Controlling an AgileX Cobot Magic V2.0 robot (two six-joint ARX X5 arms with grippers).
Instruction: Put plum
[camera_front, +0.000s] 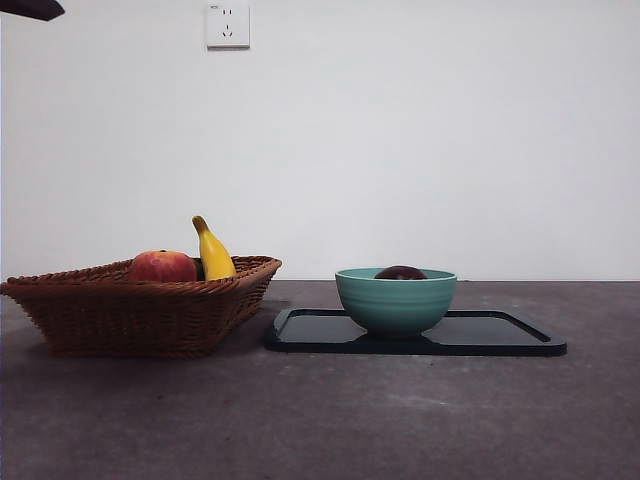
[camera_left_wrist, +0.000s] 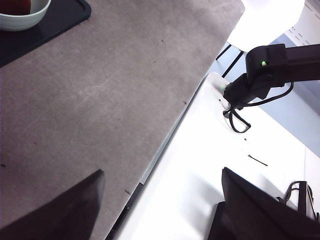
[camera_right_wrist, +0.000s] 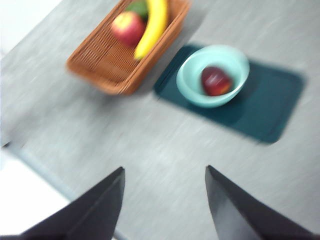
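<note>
my front camera sits low, looking level across the table, close to the teal bowl (camera_front: 396, 298). my right wrist camera looks down from high on that same bowl (camera_right_wrist: 214, 75).

Dark maroon plum (camera_front: 400, 272), ribbed teal bowl (camera_front: 396, 298), brown woven basket (camera_front: 140, 310).

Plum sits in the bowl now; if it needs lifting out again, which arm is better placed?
Probably right: its open gripper looks down at the plum in the bowl. The left gripper hangs over the table's edge.
</note>
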